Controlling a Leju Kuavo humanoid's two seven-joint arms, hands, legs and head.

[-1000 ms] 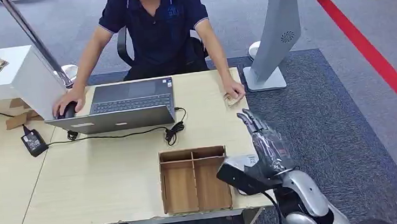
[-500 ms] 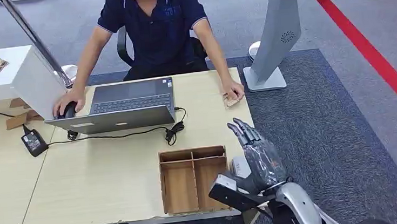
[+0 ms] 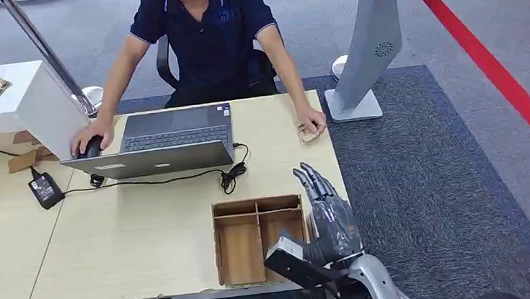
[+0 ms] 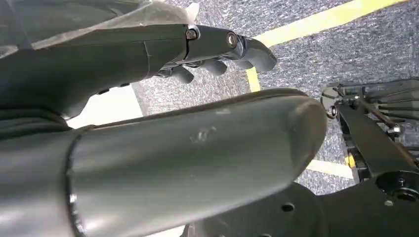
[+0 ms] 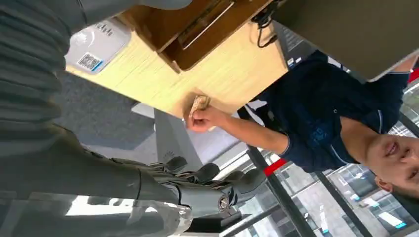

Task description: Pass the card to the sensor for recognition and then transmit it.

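White device (image 5: 96,47) with a printed code lying flat on the desk (image 3: 146,232), near the front right corner, just beside the wooden divided tray (image 3: 259,240), probably the sensor. Right hand (image 3: 329,212) raised above that corner, fingers extended and apart, holding nothing. Left hand (image 4: 148,54) hanging low over the carpet, fingers partly curled, nothing in it as far as can be told. Tall grey kiosk (image 3: 372,46) standing off the desk's far right corner. Seated person's hand (image 3: 312,124) resting on the far edge by a small tan object. By the look of it, barely begun: grasping, scanning and handing over all left.
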